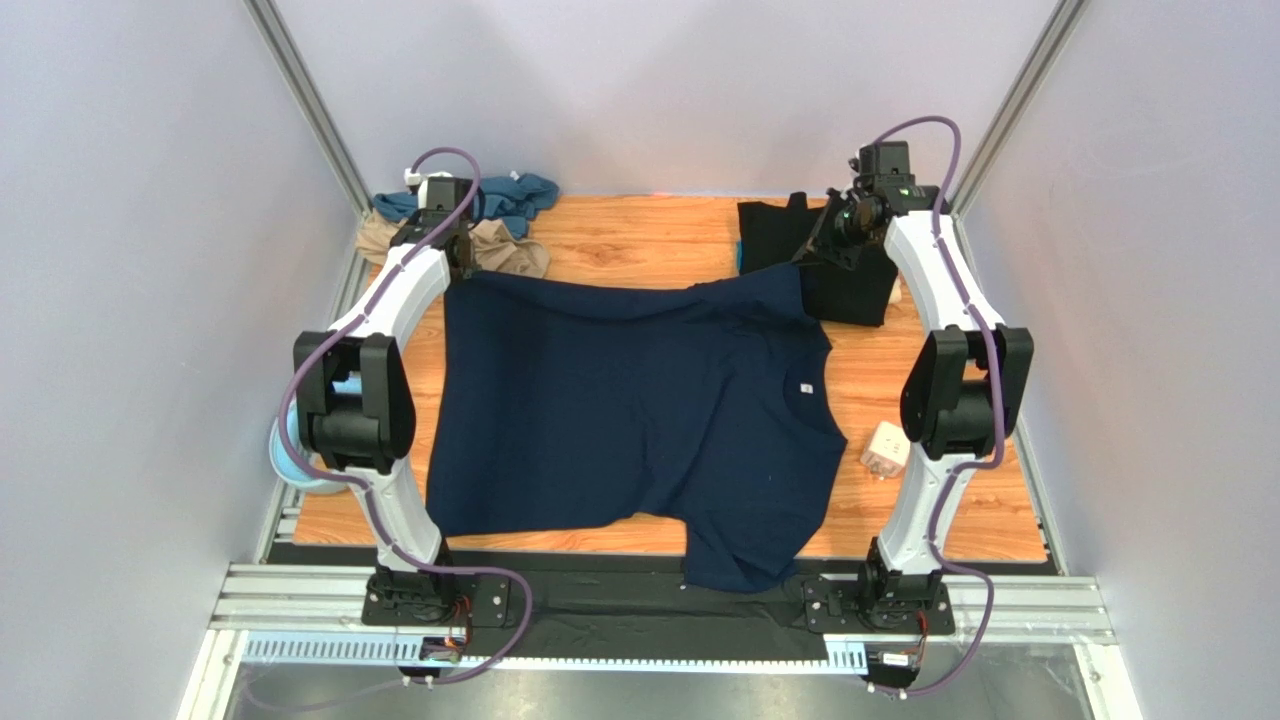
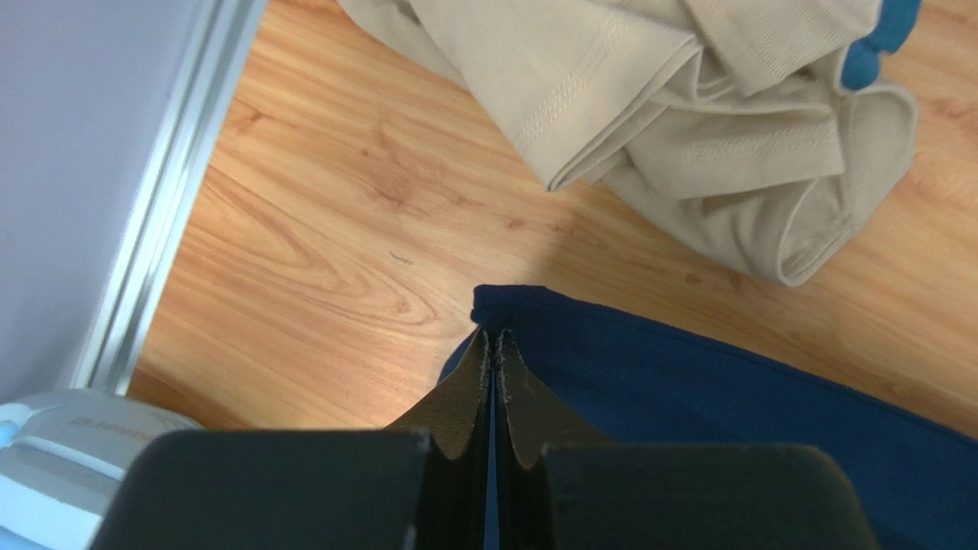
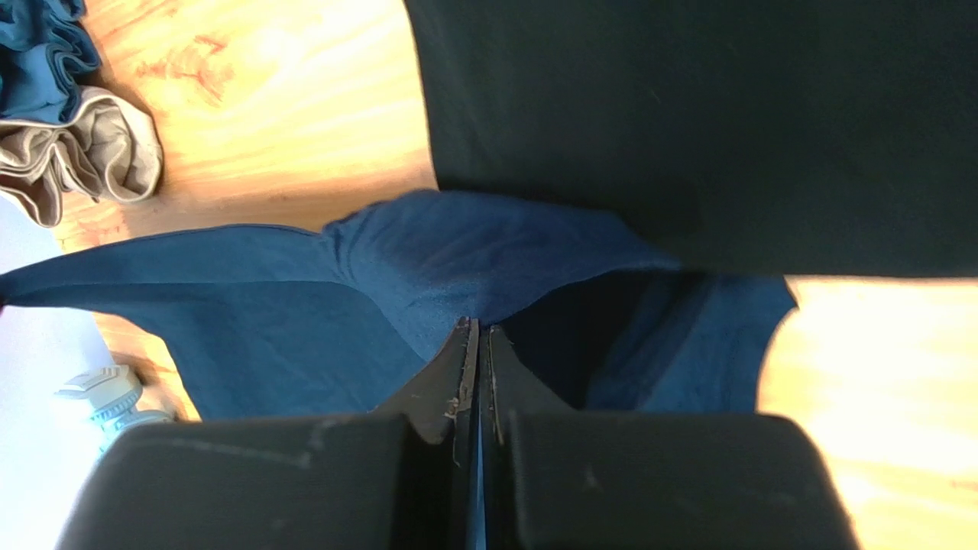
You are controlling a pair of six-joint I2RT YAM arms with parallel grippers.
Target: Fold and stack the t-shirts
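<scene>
The dark navy t-shirt (image 1: 631,413) lies spread across the wooden table, one part hanging over the near edge. My left gripper (image 2: 494,335) is shut on its far-left corner, with cloth pinched between the jaws. My right gripper (image 3: 476,327) is shut on its far-right corner, where the navy t-shirt (image 3: 459,258) bunches up against the black t-shirt (image 3: 712,115). The black t-shirt (image 1: 774,233) lies folded at the back right. A crumpled tan t-shirt (image 2: 689,126) and a teal t-shirt (image 1: 511,192) sit at the back left, just beyond the left gripper (image 1: 455,275).
A small white cube (image 1: 884,450) rests on the table by the right arm. A pale blue plastic bottle (image 1: 286,450) sits at the table's left edge behind the left arm. Metal frame posts and grey walls close in both sides.
</scene>
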